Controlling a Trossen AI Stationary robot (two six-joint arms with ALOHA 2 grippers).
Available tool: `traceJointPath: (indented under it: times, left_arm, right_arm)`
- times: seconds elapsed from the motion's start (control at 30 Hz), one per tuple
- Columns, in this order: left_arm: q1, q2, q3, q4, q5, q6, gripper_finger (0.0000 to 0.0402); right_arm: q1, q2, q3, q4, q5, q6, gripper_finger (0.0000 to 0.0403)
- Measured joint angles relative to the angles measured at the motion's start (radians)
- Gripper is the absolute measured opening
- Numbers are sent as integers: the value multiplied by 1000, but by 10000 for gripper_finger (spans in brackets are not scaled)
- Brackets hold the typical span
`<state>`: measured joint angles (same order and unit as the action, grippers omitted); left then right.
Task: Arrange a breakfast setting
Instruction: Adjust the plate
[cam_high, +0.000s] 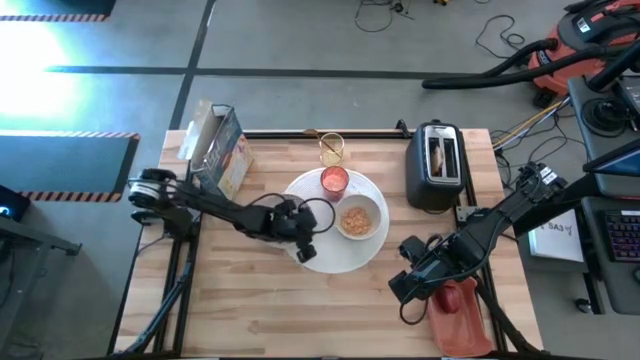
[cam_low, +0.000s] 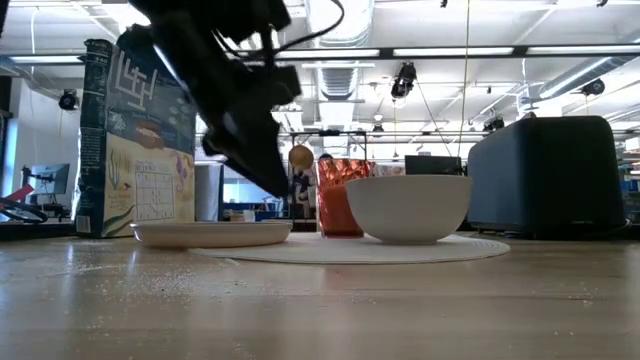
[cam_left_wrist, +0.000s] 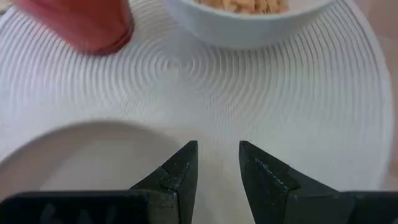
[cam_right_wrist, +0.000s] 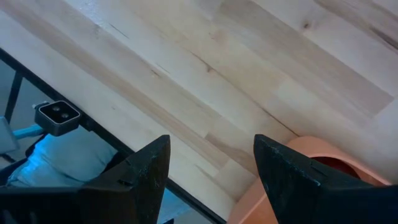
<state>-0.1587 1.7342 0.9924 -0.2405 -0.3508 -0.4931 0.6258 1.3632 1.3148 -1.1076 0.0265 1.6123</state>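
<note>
Overhead and table-level cameras share the bowl; wrist cameras look close.

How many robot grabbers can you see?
2. The left gripper hangs over the white round mat, beside the bowl. The right gripper waits near the table's right front edge.

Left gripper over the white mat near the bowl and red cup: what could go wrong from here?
1. The left gripper, jaws slightly apart and empty, hangs low beside the small plate; a drop could clip its rim.
2. Swinging toward the cereal bowl or red cup could tip either.
3. The cereal box stands beside the left arm and could be knocked.
</note>
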Motion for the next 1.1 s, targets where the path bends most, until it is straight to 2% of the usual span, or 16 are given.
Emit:
traceJointPath:
  times: [0.2,0.33,0.43,0.57,0.63,0.77,0.97,1.1]
  left_arm:
    - [-7,-94,0,-186,83,-75,100]
    - [-10,-107,0,-277,160,-118,100]
    - [-11,-112,0,-402,166,-156,100]
    - [-30,-110,0,-399,261,-143,100]
    - [-37,-108,0,-417,255,-136,105]
    - [-33,-101,0,-421,237,-134,137]
    - [-35,-101,0,-398,237,-90,218]
    - [-35,-101,0,-373,237,-58,246]
  right_arm:
    - [0,0,0,5,0,0,221]
    - [0,0,0,19,0,0,221]
    - [0,0,0,25,0,0,221]
    - [0,0,0,26,0,0,221]
    - [0,0,0,26,0,0,221]
    - [0,0,0,30,0,0,221]
    - [0,0,0,46,0,0,221]
    - [0,0,0,45,0,0,221]
